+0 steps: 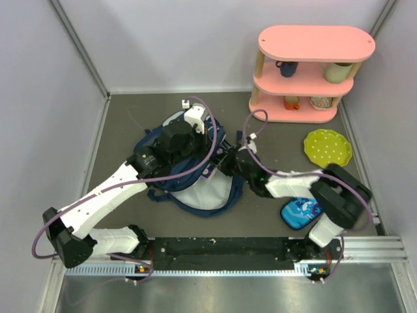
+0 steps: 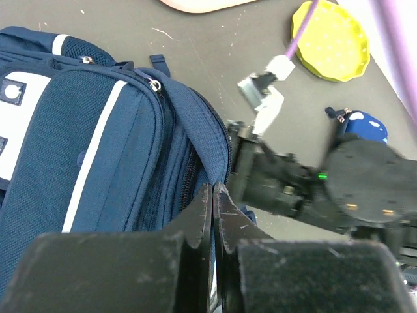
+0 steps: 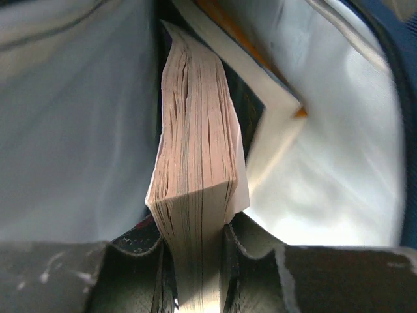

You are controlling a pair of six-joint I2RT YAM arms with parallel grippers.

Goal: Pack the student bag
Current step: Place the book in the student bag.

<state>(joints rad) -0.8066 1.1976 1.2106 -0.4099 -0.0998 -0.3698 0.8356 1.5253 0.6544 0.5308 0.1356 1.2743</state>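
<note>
The student bag (image 1: pixel 155 190), navy with white stripes, lies in the middle of the table with its mouth open and white lining showing. In the left wrist view the student bag (image 2: pixel 98 143) fills the left side. My left gripper (image 2: pixel 214 189) is shut, pinching the bag's blue edge beside the zipper. It sits over the bag's far right side (image 1: pixel 214 142). My right gripper (image 3: pixel 199 235) reaches into the bag's mouth (image 1: pixel 226 166) and is shut on a thick paperback book (image 3: pixel 195 150), held upright inside the lining. A second book (image 3: pixel 273 98) with an orange edge lies deeper in.
A pink three-tier shelf (image 1: pixel 306 72) holding cups stands at the back right. A yellow dotted plate (image 1: pixel 328 147) lies right of the bag. A small blue cartoon-print pencil case (image 1: pixel 301 212) lies under the right arm. Walls close off the left, right and back.
</note>
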